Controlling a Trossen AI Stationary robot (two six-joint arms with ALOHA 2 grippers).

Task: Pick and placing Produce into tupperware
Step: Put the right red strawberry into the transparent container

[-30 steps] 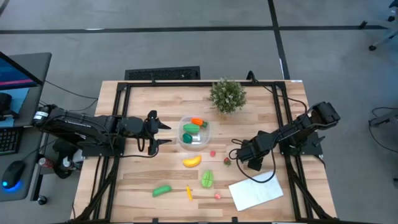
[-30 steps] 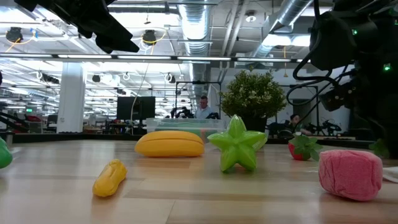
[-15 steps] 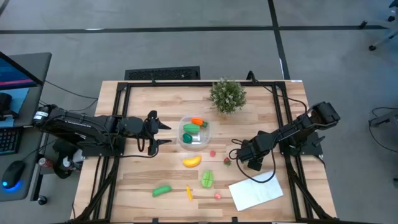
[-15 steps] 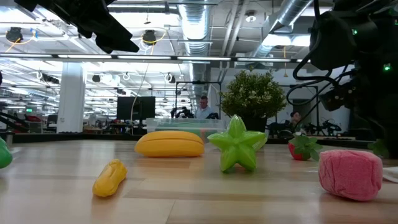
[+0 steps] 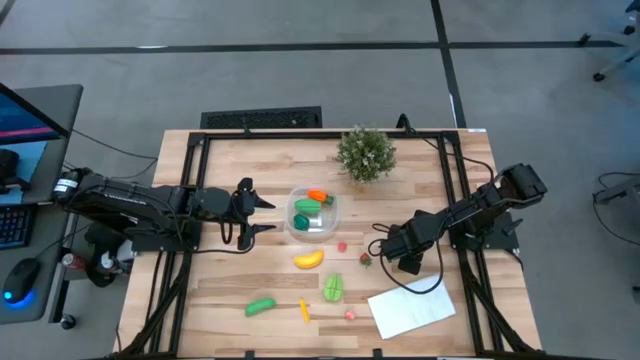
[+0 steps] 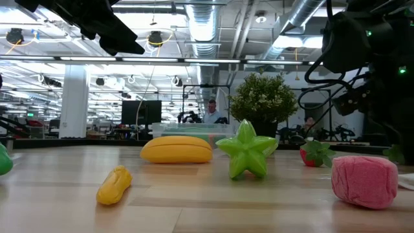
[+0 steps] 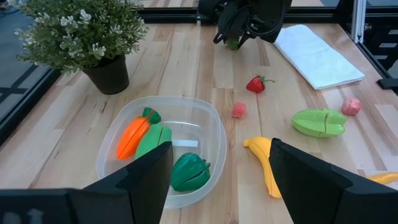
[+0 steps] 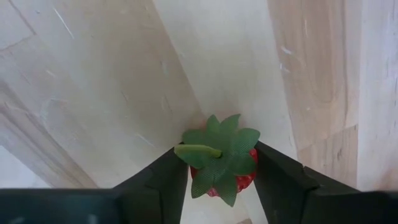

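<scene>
From my station I see the right hand [image 5: 382,250] low over the bench [image 5: 240,285], its two fingers [image 8: 155,180] closed on a strawberry [image 8: 221,163] with a green leafy cap, held between them in the right wrist view. A second strawberry [image 5: 365,260] lies on the boards just beside that hand. The left hand [image 5: 262,216] waits with fingers spread wide and nothing between them, just beside the tupperware [image 5: 312,213]. The tupperware sits mid-bench near the potted plant [image 5: 366,152] and holds an orange carrot [image 7: 132,134] and two green pieces [image 7: 186,172]. Loose on the bench: banana [image 5: 308,259], green star fruit [image 5: 333,288], long green piece [image 5: 261,306], small yellow-orange piece [image 5: 304,310], two pink berries [image 5: 351,314]. White sheet [image 5: 411,310] lies at the corner nearest the right arm.
</scene>
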